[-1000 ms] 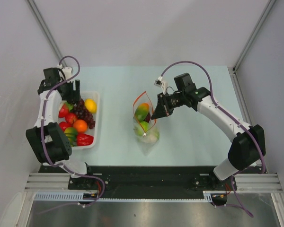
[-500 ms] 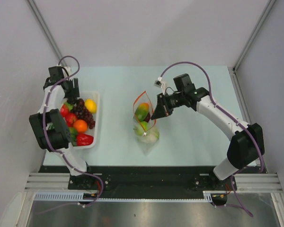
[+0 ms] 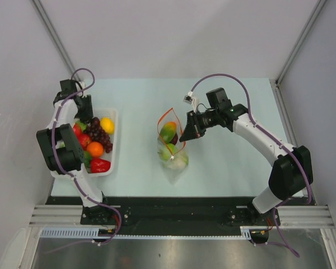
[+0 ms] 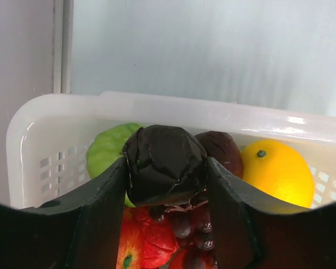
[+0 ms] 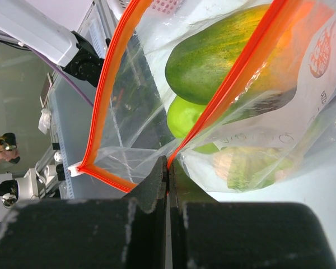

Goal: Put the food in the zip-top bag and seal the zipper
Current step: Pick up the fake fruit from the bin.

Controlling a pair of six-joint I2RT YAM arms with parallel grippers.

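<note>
Above the white tray at the left of the table, a dark crinkled piece of food is clamped by the left gripper, and, being round and held only at its sides, it could be squeezed out and dropped in transit. Near the middle the zip-top bag, partly filled, is held open by the right gripper pinched on the zipper; were that thin strip lost, the mouth would likely collapse.

Pale mint-green rectangular table enclosed by plain grey-white wall panels; slanted silver metal corner posts noted. Ribbed aluminium rail fixed along near edge.
</note>
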